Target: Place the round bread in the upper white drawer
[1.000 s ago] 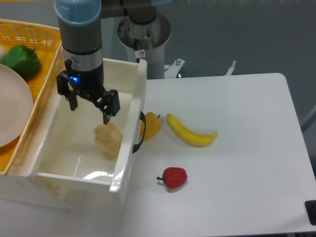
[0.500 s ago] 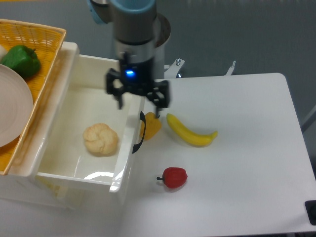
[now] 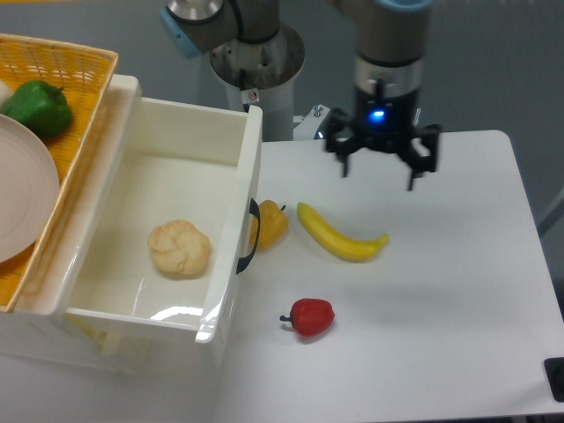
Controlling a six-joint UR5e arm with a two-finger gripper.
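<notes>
The round bread (image 3: pixel 179 248), a pale golden bun with a knotted top, lies on the floor of the upper white drawer (image 3: pixel 231 291), near its middle. The drawer stands pulled out, its black handle (image 3: pixel 249 236) facing the table. My gripper (image 3: pixel 378 175) hangs above the table's far side, well right of the drawer and above the banana. Its fingers (image 3: pixel 411 178) are spread wide with nothing between them.
A yellow banana (image 3: pixel 340 236), a yellow-orange pepper toy (image 3: pixel 270 224) beside the handle and a red toy fruit (image 3: pixel 310 316) lie on the white table. A yellow woven basket (image 3: pixel 62 84) at the left holds a green pepper (image 3: pixel 36 106) and a white plate (image 3: pixel 22 189).
The gripper has left the drawer, swinging right across its front wall to the table's far side. The bread has shifted a little left in the drawer.
</notes>
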